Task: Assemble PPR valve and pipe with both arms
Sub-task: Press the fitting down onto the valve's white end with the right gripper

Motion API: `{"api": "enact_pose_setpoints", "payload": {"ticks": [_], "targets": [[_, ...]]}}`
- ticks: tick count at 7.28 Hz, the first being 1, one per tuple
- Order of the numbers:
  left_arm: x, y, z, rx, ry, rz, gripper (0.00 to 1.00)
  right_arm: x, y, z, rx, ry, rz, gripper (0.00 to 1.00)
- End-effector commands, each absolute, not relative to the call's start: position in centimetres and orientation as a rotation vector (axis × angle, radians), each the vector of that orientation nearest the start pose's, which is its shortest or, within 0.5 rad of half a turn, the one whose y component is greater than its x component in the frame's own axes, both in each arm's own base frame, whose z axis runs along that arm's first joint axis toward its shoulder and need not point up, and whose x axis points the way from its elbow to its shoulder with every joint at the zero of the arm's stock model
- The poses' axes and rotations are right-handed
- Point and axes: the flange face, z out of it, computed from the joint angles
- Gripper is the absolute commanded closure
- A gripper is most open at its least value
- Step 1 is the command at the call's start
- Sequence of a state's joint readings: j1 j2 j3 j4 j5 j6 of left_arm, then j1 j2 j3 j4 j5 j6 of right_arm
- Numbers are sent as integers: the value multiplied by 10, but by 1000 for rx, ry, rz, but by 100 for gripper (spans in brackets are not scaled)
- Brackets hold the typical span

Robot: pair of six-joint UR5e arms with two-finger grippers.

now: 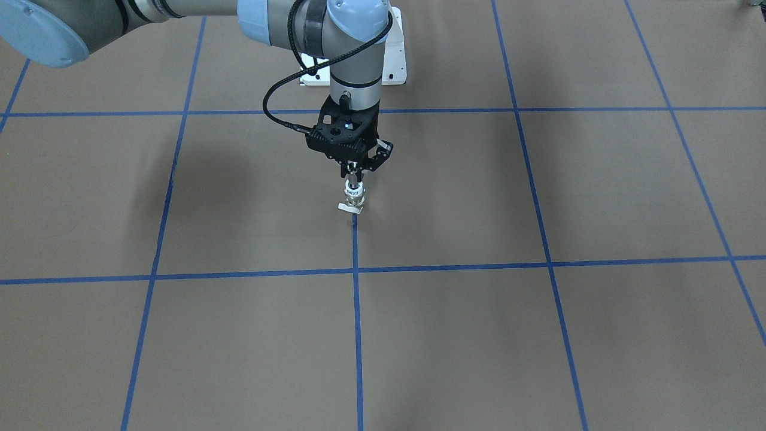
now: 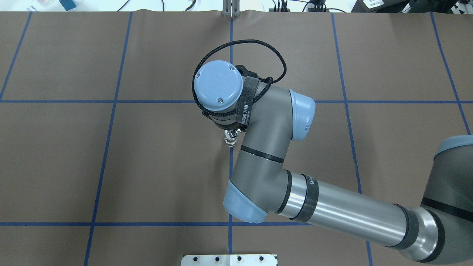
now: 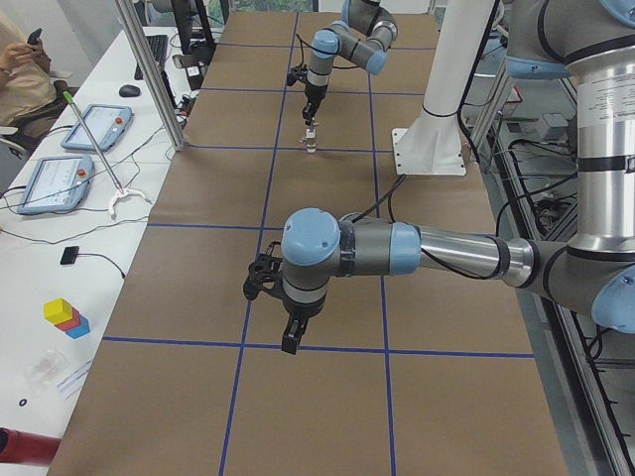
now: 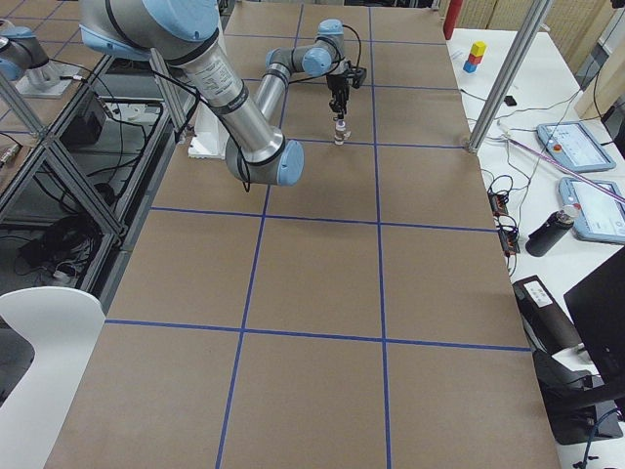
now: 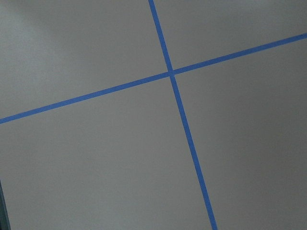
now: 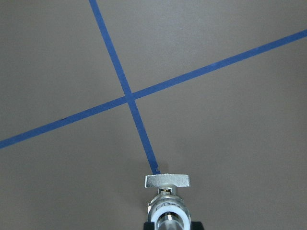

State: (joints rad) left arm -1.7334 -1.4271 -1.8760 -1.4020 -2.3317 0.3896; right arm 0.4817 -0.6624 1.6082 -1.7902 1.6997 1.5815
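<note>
The PPR valve is held on end above the table's middle, over a blue tape line, with its flat handle tab toward the table. My right gripper points straight down over it. It is shut on a narrow silver stub, the pipe, which sits in the valve's upper white ring. In the overhead view only the valve shows below my right wrist. My left gripper shows only in the exterior left view, hanging high over bare table far from the valve. I cannot tell whether it is open or shut.
The white pedestal base stands just behind the valve on the robot's side. Brown paper with blue tape lines covers the table. Tablets and cables lie on the white side bench.
</note>
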Motion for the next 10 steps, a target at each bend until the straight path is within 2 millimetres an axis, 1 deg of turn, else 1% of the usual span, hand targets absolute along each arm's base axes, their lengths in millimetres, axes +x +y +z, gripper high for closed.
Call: {"api": "enact_pose_setpoints", "payload": {"ticks": [1,5,8,10], "targets": [[-132,-409,593,201,737,213,0,-570,-434,115,49,-736,424,100],[-132,-410,592,202,735,215,0,-571,-434,117,49,-733,422,100],[-133,-410,592,203,737,214,0,-579,-437,122,53,-748,421,100],[-133,-410,592,204,736,214,0,-581,-436,124,51,-745,419,100]]}}
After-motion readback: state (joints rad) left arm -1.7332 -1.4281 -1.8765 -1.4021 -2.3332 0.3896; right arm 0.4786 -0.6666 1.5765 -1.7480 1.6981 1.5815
